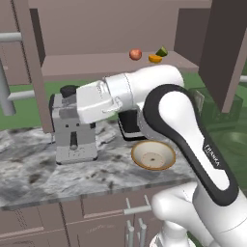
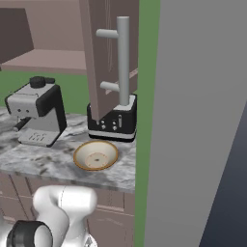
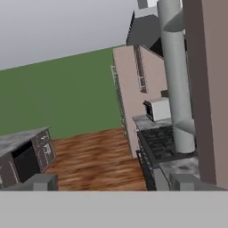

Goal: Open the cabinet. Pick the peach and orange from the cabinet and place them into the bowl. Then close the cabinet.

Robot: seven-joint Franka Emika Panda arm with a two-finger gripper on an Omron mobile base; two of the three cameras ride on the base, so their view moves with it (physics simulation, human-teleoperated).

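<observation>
- Left base view, going left to right: the coffee machine (image 1: 73,129) stands on the tabletop (image 1: 34,169) at about 9 o'clock. The bowl (image 1: 153,155) lies just right of centre, with nothing in it.
- Up on the shelf of the cabinet (image 1: 87,65), at about 1 o'clock, sit the peach (image 1: 135,54), then the orange (image 1: 155,59) with a dark green fruit (image 1: 162,51) touching it.
- Both doors are swung open; the right door (image 1: 223,48) hangs at 2 o'clock.
- Hand view: my end effector (image 3: 115,181) stands wide open with nothing between its tips; a grey bar handle (image 3: 177,75) rises at 1 o'clock just beside the right tip, not held.
- Judgement: the opening step looks done and I have let go of the handle. Picking the fruit has not begun.
- Next I would draw clear of the door, turn toward the shelf and come at the peach level, jaws wide, closing gently so it does not roll into the orange.
</observation>
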